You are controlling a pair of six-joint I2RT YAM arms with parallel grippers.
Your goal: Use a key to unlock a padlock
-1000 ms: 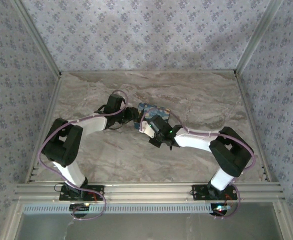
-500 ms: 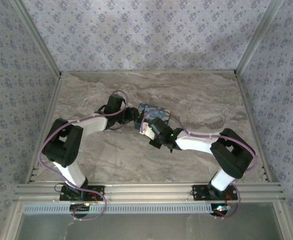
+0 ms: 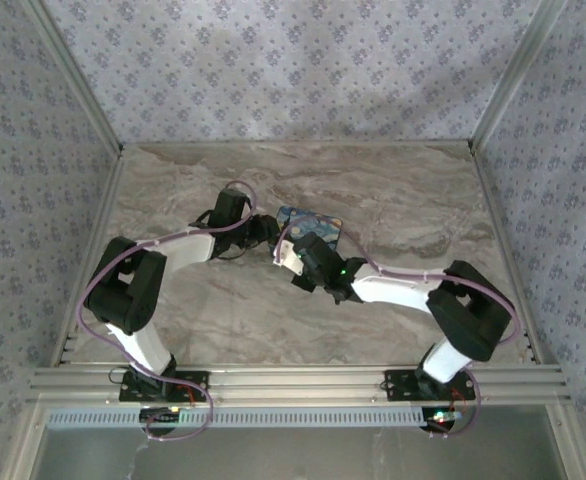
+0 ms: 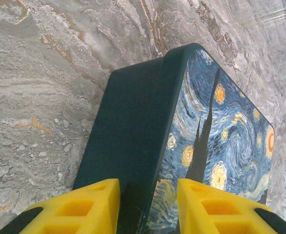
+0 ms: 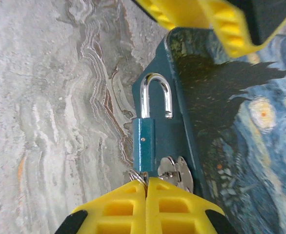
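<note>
In front of the painted box (image 4: 133,126) on the tabletop (image 5: 45,97) hangs a teal padlock (image 5: 145,139), right end effector (image 5: 146,204) pinching its key (image 5: 139,176), left end effector (image 4: 145,190) part open by the box.

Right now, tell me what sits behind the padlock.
Behind the padlock is the dark teal side wall of the painted box. The closed right tool and the loose keys cover the lock's bottom end, so the keyhole is hidden.
</note>
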